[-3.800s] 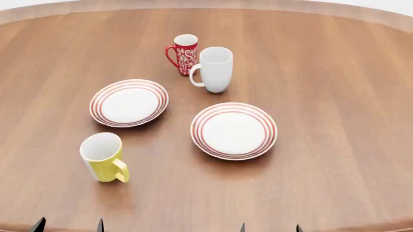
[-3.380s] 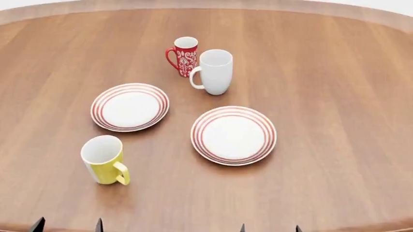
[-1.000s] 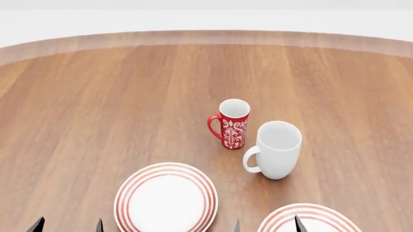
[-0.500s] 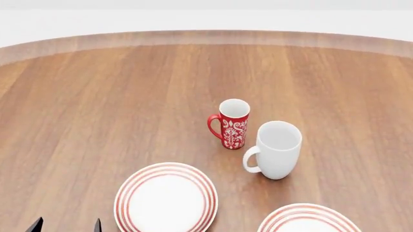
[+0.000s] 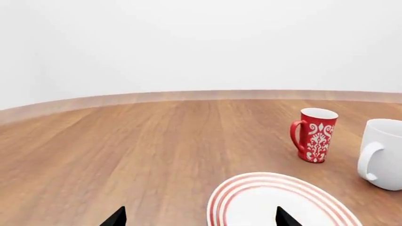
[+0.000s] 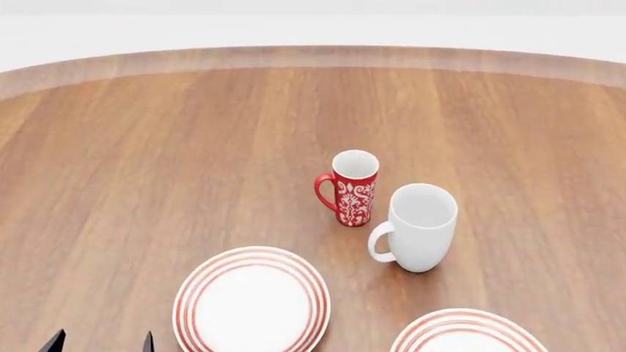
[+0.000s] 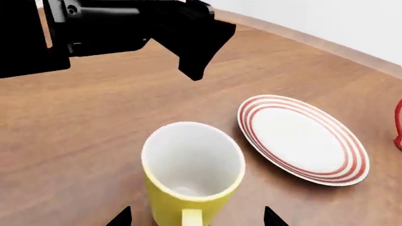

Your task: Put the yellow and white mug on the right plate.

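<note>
Yellow towards the base and white above and within, the yellow and white mug (image 7: pixel 192 176) stands upright on the wooden tabletop (image 7: pixel 75 136), seen only in the right wrist view, with its handle turned toward that camera. It sits between the two dark tips of the right end effector (image 7: pixel 195 217), which are spread wide and touch nothing. Just beside the mug lies a red-ringed plate (image 7: pixel 301 139), and the black left arm (image 7: pixel 113 28) hangs above the tabletop beyond it.

Compared with the head view of a second ago, the right end effector's tips are still out of view; the red patterned mug (image 6: pixel 350 188), the white mug (image 6: pixel 418 227) and both plates lie as they did. The right plate (image 6: pixel 468 339) shows only partly at the lower edge, bare.

The left end effector (image 5: pixel 196 217) is also spread open, holding nothing, one of its tips near the edge of the left plate (image 5: pixel 276 202).
</note>
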